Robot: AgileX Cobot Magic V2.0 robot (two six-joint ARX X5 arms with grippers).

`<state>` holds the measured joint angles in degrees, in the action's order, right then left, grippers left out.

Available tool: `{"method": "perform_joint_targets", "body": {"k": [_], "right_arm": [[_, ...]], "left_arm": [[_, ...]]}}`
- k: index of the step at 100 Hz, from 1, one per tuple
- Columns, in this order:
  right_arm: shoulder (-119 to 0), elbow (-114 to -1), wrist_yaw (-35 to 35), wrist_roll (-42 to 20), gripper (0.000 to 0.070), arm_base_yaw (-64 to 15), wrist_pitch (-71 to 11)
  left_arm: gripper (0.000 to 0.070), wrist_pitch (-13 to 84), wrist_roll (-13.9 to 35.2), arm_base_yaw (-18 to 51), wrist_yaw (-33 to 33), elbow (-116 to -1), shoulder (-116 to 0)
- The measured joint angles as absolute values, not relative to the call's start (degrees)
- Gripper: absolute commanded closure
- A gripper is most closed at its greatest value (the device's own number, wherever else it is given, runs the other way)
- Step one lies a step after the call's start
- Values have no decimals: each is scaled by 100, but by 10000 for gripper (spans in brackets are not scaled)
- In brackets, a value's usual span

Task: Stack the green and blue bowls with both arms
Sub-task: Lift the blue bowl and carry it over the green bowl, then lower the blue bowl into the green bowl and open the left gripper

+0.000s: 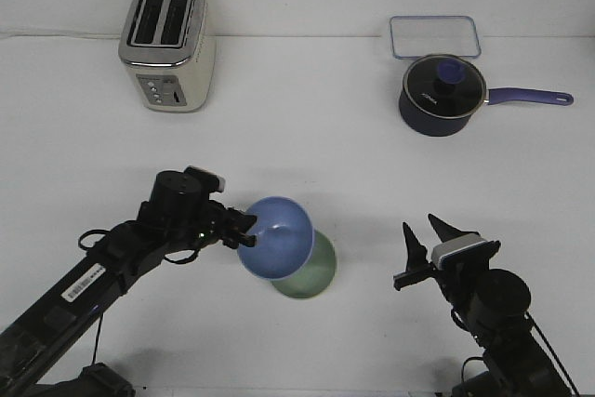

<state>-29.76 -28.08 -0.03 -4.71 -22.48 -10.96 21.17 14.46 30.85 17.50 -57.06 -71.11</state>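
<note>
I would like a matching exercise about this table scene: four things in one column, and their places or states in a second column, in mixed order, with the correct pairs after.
Things:
1. blue bowl
2. green bowl
3. toaster
4. right gripper

Places or states:
A. stands at the far left of the table
B. open, holding nothing
C. tilted, gripped at its rim by the left gripper
D. on the table, partly hidden behind the other bowl

Pairs: 1-C, 2-D, 3-A, 4-B
</note>
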Motion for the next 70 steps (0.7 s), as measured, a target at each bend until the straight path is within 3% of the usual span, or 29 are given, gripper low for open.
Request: {"method": "perform_joint_targets", "body": {"k": [25, 47, 52, 63, 70], "right_arm": [[-2976, -2808, -3, -469, 381, -2248, -1096], [-2976, -2808, -5, -469, 381, -2248, -1096], [-2976, -2808, -5, -469, 381, -2248, -1096], [-2976, -2808, -5, -469, 381, -2248, -1096], [-2976, -2808, -5, -469, 381, -2248, -1096]], "left_arm": [[688, 1861, 1341, 3730, 1398, -5706, -7662], [675, 1728, 1295, 3892, 1194, -5706, -8044], [605, 1726, 1293, 3889, 1197, -5706, -8095], [324, 1691, 1293, 3892, 1240, -5706, -8099], [276, 1688, 1286, 3889, 1280, -5706, -8097]]}}
